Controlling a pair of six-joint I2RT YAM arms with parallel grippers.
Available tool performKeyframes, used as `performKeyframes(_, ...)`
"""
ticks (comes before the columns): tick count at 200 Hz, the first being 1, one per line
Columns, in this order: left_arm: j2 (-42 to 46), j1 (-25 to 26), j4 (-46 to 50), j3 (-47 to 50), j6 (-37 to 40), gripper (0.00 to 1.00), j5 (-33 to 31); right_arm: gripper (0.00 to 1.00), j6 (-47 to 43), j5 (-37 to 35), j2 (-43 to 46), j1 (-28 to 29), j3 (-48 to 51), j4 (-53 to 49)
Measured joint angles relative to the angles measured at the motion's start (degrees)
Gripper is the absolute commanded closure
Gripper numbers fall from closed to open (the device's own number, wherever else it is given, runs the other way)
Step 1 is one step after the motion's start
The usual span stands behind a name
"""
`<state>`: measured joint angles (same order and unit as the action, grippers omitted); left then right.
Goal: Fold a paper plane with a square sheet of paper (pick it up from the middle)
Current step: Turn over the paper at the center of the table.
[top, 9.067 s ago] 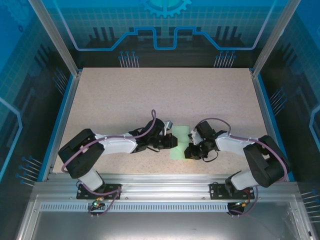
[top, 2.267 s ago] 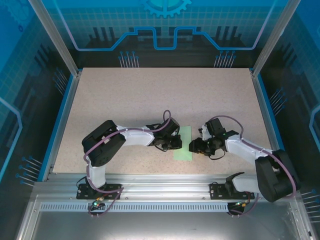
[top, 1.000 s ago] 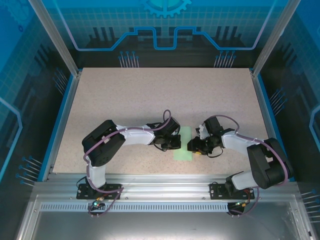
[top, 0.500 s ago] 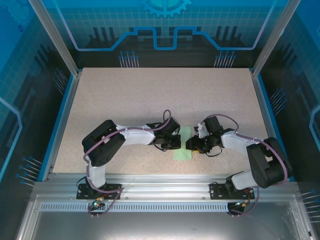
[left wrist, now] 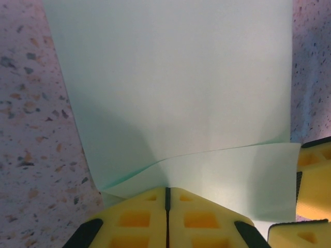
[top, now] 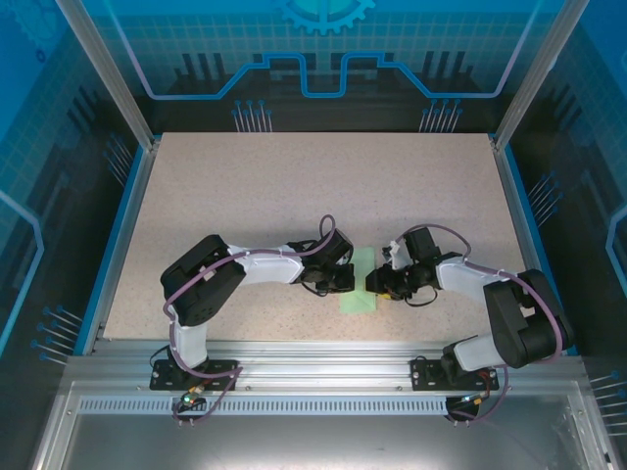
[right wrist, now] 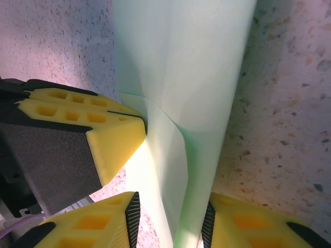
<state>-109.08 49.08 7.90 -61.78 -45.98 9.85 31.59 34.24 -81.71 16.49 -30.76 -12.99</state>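
The square sheet of paper [top: 361, 281] lies folded into a narrow pale mint-green strip between the two arms. My left gripper [top: 346, 281] sits at the strip's left edge. In the left wrist view it [left wrist: 167, 190] is shut, and the paper's [left wrist: 170, 77] upper layer lifts up into its closed tips. My right gripper [top: 373, 284] is at the strip's right side. Seen from the right wrist, it [right wrist: 170, 221] is open and straddles the raised fold of paper [right wrist: 181, 62]. Its right pad touches the paper. The left gripper's yellow fingers [right wrist: 98, 121] press on the left edge.
The speckled tabletop [top: 294, 186] stretches away behind the arms, bounded by blue-edged walls and an aluminium frame rail [top: 323, 352] at the near edge. The two grippers stand very close, tip to tip across the strip. Both right yellow fingers show at the left wrist view's lower right.
My right gripper has slid a little toward the far side and its jaws have widened. The left gripper has lowered and closed further.
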Motion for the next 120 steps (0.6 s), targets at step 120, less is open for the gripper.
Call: performKeyframes(120,0.2,0.0,0.4,0.0,0.0,0.90,-0.2,0.78,-1.4,5.3,-4.0,-1.5,0.8,2.8)
